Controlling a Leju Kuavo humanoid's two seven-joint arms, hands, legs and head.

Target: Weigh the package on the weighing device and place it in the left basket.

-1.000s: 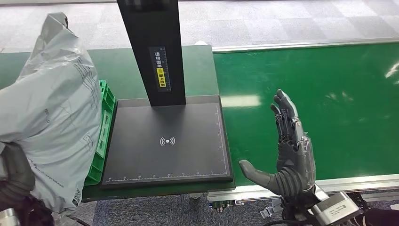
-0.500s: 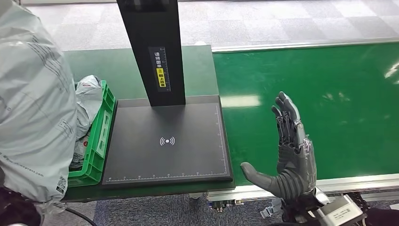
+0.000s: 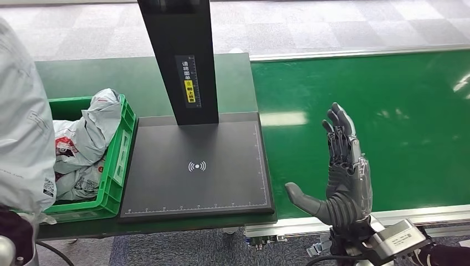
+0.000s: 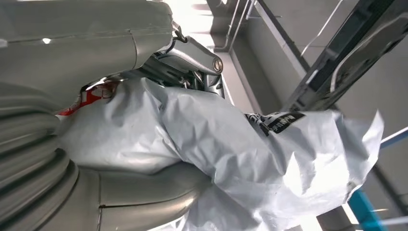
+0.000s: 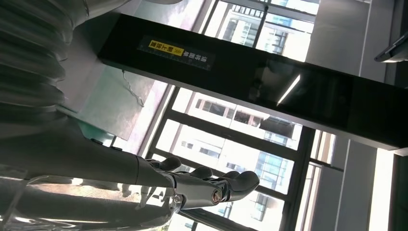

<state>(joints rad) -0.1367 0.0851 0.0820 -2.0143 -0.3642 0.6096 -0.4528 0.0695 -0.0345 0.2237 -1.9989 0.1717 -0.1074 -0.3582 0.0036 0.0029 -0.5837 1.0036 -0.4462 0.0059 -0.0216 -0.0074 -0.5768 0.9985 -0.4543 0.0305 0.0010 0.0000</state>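
Fingers of the left hand [image 4: 96, 159] are wrapped round the grey package [image 4: 231, 159], seen close in the left wrist view with the thick thumb under the crumpled plastic; fingers of the right hand [image 3: 341, 183] are spread apart and hold nothing, palm upright over the green conveyor belt [image 3: 388, 111] at about 4 o'clock of the head view. Over the last second the package has swung away toward 9 o'clock: it earlier covered the whole left side and hid the crate, and now only a strip of it [image 3: 22, 127] remains at the left edge, lifted above the green basket [image 3: 119, 160], which has come into sight with other grey mailers [image 3: 83, 144] already inside. The scale platform [image 3: 194, 166] lies bare, so I judge the weighing done and the drop into the basket the step in hand, though the package is not yet in it. The right hand has barely shifted. As for writing: the black column [image 3: 180, 61] behind the platform carries a vertical label of Chinese characters with a yellow panel below, too small to read surely; the platform bears a white wireless-signal mark at its middle and a ruler scale along its near edge; the package shows small printed text and a square code, unreadable, and a mailer in the basket has a red logo.
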